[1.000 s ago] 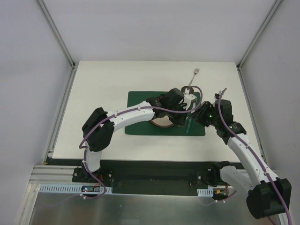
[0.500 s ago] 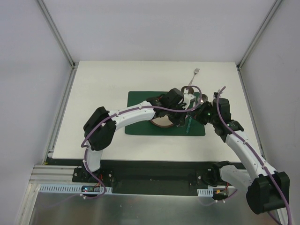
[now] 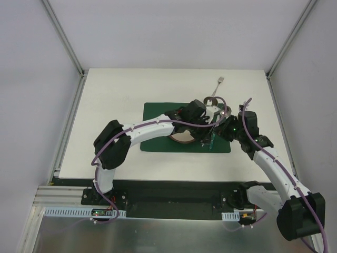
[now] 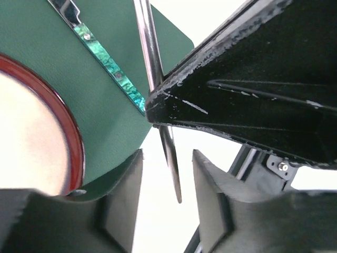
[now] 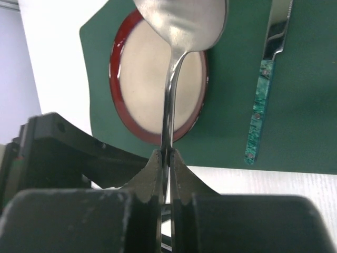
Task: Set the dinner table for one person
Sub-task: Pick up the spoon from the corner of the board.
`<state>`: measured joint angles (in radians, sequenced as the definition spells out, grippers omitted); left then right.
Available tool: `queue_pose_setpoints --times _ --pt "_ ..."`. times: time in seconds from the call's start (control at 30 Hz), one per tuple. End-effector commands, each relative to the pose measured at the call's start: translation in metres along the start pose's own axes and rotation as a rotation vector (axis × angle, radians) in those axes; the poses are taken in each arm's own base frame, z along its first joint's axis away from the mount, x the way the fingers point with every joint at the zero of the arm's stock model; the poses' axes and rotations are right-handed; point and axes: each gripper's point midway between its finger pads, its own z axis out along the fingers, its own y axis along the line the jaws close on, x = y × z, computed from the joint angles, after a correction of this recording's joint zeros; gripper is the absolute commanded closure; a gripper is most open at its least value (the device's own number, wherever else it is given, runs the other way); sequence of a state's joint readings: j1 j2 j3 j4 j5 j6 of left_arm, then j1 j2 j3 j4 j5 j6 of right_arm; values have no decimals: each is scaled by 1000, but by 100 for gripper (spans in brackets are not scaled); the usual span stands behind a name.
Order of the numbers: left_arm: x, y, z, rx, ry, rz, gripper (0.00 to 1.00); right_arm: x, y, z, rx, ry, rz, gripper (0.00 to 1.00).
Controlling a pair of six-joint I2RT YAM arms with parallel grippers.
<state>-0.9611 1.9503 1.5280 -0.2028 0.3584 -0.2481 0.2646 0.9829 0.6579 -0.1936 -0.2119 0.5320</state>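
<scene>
The white surface (image 3: 116, 95) spans the top view, its long axis running left to right. At centre, a green placemat (image 3: 155, 113) holds a knife (image 5: 260, 110) and a plate (image 5: 142, 79), which is half hidden under the left arm (image 3: 147, 129). A fork (image 3: 217, 86) lies at upper right. The right end effector (image 5: 167, 158) pinches a spoon (image 5: 169, 100). The left end effector (image 4: 167, 179) stands narrowly apart around the spoon's handle.

White dinner table (image 3: 121, 95) — green placemat (image 3: 155, 113) centre, fork (image 3: 217, 86) beyond.
</scene>
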Motion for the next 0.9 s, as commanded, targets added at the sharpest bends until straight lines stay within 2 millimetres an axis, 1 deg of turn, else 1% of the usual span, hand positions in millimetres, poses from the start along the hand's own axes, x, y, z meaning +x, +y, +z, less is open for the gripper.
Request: queue_pose_setpoints --times 0.0,0.03,0.07,0.1,0.13,0.17,0.2,0.23,0.3,0.33,0.37,0.4,0.43,0.47,0.5,0.53,0.57,0.6,0.63,0.67,0.7,0.73,0.77,0.8,0.87 --pt "-30 -20 -27 41 -98 44 50 -8 -2 -6 26 -33 -62 99" --pt "-40 -28 -41 46 -129 62 46 -10 -3 -8 36 -40 -68 99" --pt "-43 -29 -49 35 -136 67 41 -10 -3 -9 40 -39 -75 99" --pt "-53 -32 -60 21 -163 100 36 -8 -6 -10 50 -29 -75 99" --pt "-64 -39 -79 13 -201 124 35 -9 -5 -11 51 -30 -83 99" --pt "-65 -40 -90 -11 -201 136 34 -8 -7 -13 56 -27 -95 99" --pt "-76 -43 -104 -35 -236 170 32 -5 -10 -14 67 -20 -99 99" --pt "-89 -43 -128 -80 -294 192 27 -4 -13 -16 75 -20 -103 99" --pt "-100 -41 -154 -143 -352 234 22 4 -22 -17 89 -7 -112 99" --pt "-111 -40 -181 -198 -421 244 17 6 -26 -18 99 -4 -113 99" --pt "-118 -42 -195 -215 -456 261 16 10 -30 -17 108 5 -115 99" --pt "-123 -38 -210 -240 -482 262 14 12 -33 -17 115 13 -113 99" --pt "-130 -37 -232 -280 -533 262 14 15 -32 -16 108 27 -110 99" --pt "-135 -35 -243 -316 -557 268 13 16 -31 -16 100 38 -112 99" --pt "-142 -36 -260 -345 -592 274 13 18 -33 -13 111 64 -108 99" --pt "-144 -38 -277 -368 -624 278 12 21 -33 -12 115 87 -112 99" --pt "-148 -34 -290 -414 -655 272 12 20 -32 -10 117 97 -110 99" --pt "-149 -35 -301 -431 -678 267 12 21 -33 -5 131 124 -107 99" --pt "-150 -37 -315 -446 -708 268 12 23 -31 -3 129 146 -102 99" --pt "-148 -31 -322 -487 -714 275 11 24 -30 -1 126 159 -97 99" --pt "-146 -30 -326 -496 -718 273 11 26 -30 3 116 166 -88 99" --pt "-143 -31 -336 -504 -739 270 11 29 -30 5 114 172 -79 99" --pt "-138 -26 -331 -511 -725 266 11 30 -32 7 119 171 -74 99" --pt "-135 -26 -336 -515 -736 261 11 31 -33 10 117 166 -74 99" --pt "-128 -20 -328 -514 -725 251 11 33 -35 17 129 183 -68 99"
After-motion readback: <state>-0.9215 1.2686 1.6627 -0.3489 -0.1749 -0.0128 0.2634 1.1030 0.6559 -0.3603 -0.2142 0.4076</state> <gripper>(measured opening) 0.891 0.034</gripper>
